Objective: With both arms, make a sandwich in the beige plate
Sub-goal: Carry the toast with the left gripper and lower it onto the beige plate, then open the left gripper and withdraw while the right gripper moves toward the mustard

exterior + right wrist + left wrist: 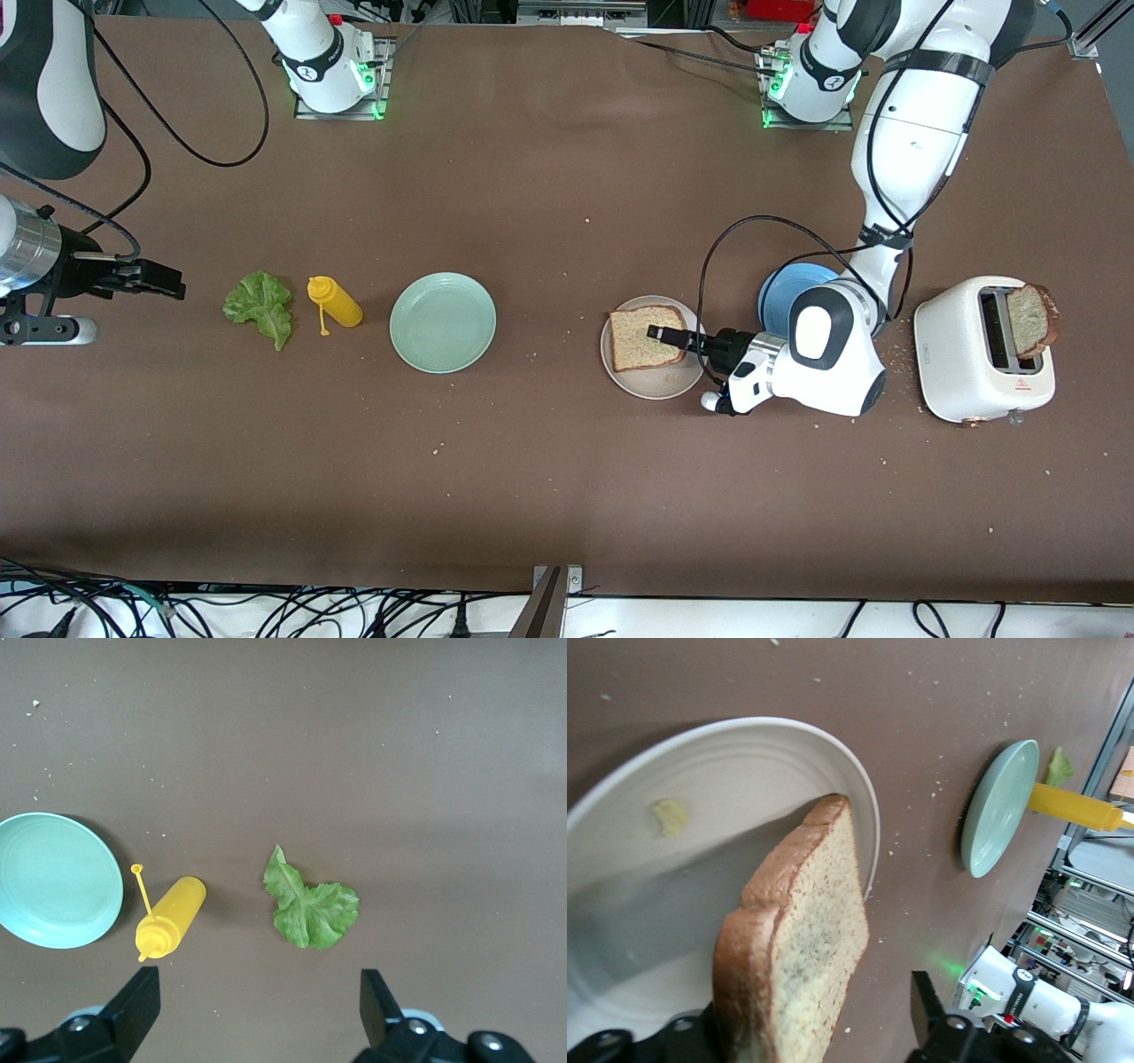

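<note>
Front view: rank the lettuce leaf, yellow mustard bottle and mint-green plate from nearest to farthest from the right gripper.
From the right gripper, open, at the right arm's end of the table:
1. Lettuce leaf, closest to it.
2. Yellow mustard bottle, beside the leaf.
3. Mint-green plate, toward the table's middle.
</note>
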